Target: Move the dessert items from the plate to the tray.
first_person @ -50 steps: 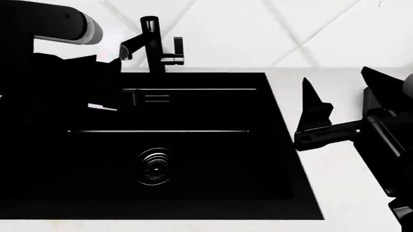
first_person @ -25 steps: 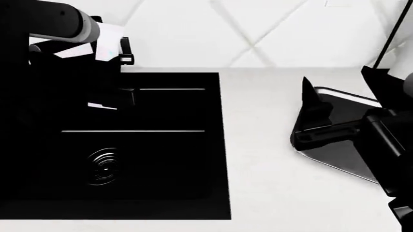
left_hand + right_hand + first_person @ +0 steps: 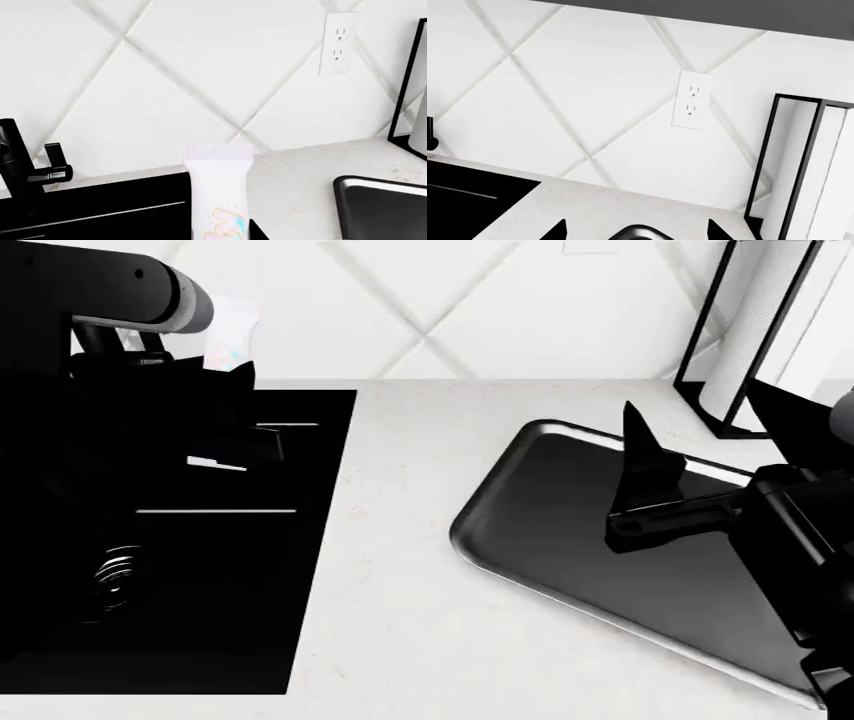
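The bar point(image 3: 219, 195) is held upright in the left gripper point(image 3: 200, 360), above the sink point(image 3: 200, 560); its jaws pinch the lower end, crimped top free. The tray point(image 3: 534, 530) lies on the counter point(image 3: 387, 640) to the right, with nothing visible on it. The right gripper point(image 3: 647, 495) hovers over the tray, jaws spread, holding nothing. Neither the donut nor the plate is in view. Judging by this, the first item is in transit; its placement and the whole donut transfer remain.
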You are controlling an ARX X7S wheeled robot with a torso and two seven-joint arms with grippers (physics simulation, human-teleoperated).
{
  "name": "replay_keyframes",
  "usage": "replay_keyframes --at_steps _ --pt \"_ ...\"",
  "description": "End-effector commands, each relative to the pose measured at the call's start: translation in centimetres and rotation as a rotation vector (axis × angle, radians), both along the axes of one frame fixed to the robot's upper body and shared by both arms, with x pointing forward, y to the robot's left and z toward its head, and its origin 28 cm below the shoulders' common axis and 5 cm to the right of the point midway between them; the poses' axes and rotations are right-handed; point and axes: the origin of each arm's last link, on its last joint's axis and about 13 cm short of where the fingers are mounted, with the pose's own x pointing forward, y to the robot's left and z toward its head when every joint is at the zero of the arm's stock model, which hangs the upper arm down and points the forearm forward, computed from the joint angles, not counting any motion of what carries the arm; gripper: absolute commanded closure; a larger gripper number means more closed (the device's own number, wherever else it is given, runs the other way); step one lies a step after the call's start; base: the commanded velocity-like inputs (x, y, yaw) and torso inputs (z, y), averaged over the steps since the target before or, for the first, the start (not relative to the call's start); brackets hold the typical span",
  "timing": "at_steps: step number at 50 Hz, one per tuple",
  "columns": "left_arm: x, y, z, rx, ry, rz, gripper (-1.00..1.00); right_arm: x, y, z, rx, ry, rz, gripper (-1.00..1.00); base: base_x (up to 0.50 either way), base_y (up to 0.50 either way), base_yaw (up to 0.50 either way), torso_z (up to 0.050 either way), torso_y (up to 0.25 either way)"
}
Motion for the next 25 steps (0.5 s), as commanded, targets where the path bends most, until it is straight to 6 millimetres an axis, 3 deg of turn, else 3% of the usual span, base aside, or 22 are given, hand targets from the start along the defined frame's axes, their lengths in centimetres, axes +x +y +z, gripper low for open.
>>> replay_keyframes --at_steps 1,25 --pt "0.25 -0.16 0.1 -0.011 0.01 -0.004 1.0 0.01 -0.02 0.01 0.0 0.0 -0.001 -1.0 0.0 -0.5 0.0 0.0 0.0" --pt "0.54 -0.15 -0.14 0.0 0.06 0.017 1.0 0.07 0.01 -0.13 0.001 0.004 0.0 -1.0 0.0 -0.5 0.0 0.0 0.0"
